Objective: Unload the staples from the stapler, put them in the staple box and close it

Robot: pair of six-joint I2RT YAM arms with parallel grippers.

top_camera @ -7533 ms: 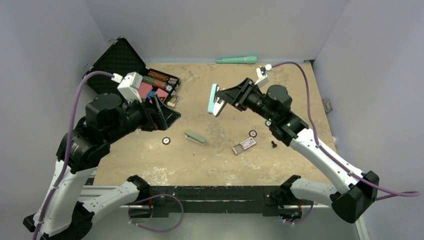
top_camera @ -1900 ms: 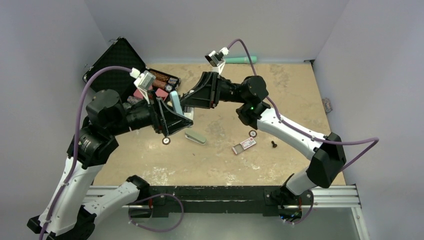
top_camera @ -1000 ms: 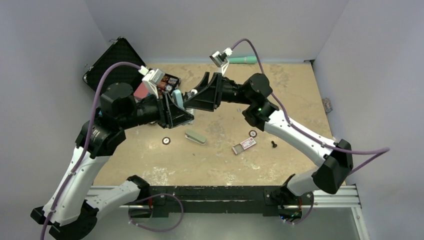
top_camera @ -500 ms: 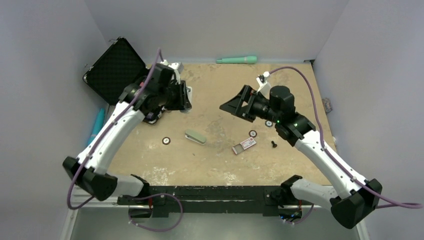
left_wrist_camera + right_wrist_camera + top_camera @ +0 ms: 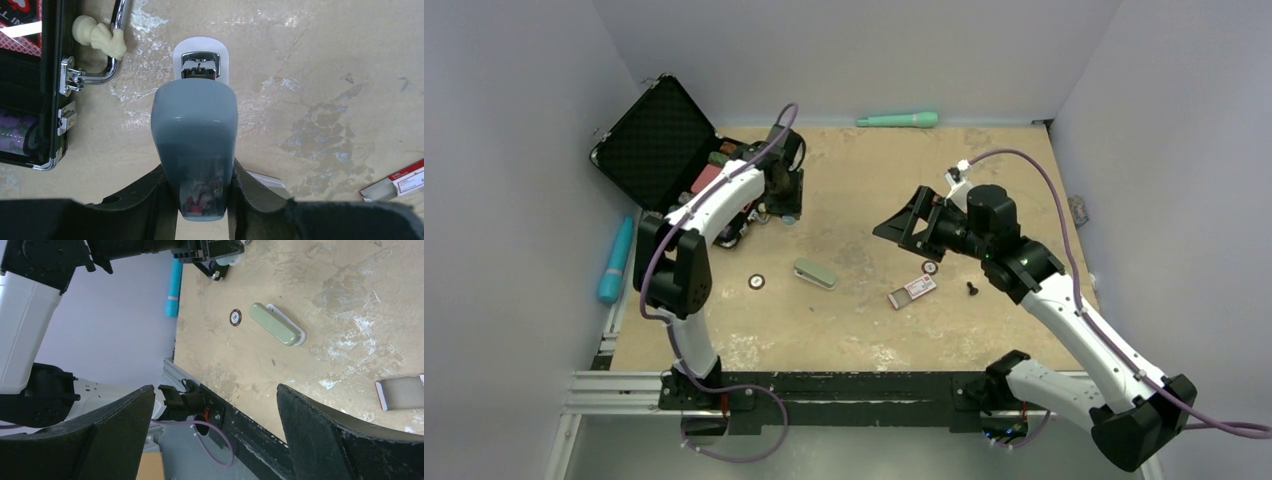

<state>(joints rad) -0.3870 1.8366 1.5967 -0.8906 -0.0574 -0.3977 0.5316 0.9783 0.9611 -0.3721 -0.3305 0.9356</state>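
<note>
Left fingers [image 5: 161, 196] clamped on the grey-blue stapler [image 5: 194, 135], one on each side of its rear half. The rear end is hidden between the fingers, with something red showing faintly through the plastic there. The front shows the white base and a bit of metal channel past the grey top. Can't tell if the nose touches the desk [image 5: 854, 335] or hangs just above it. The stapler sits at the far left of the desk, just beside the front edge of the open black case [image 5: 656, 138]. From the top view it is almost all hidden under the left wrist. The left wrist view cuts the case off, showing only latches, a chrome handle [image 5: 117, 35] with a cream lump on it, and unclear contents. Right fingers [image 5: 112, 432] are wide apart with nothing between them, held up over mid-desk, well apart from the stapler. A green oblong piece [image 5: 814, 273] on a white base lies on the desk between the arms, and a small round disc [image 5: 756, 282] is near it. The red-and-white staple box [image 5: 913, 289] is cut off in both wrist views, print too small to read. A second disc [image 5: 930, 267] and a tiny dark bit [image 5: 971, 289] lie near the box, the bit too small to identify. A teal cylinder [image 5: 616, 260] lies off the desk's left edge, and a mint pen-like stick [image 5: 898, 120] lies at the far edge.
</note>
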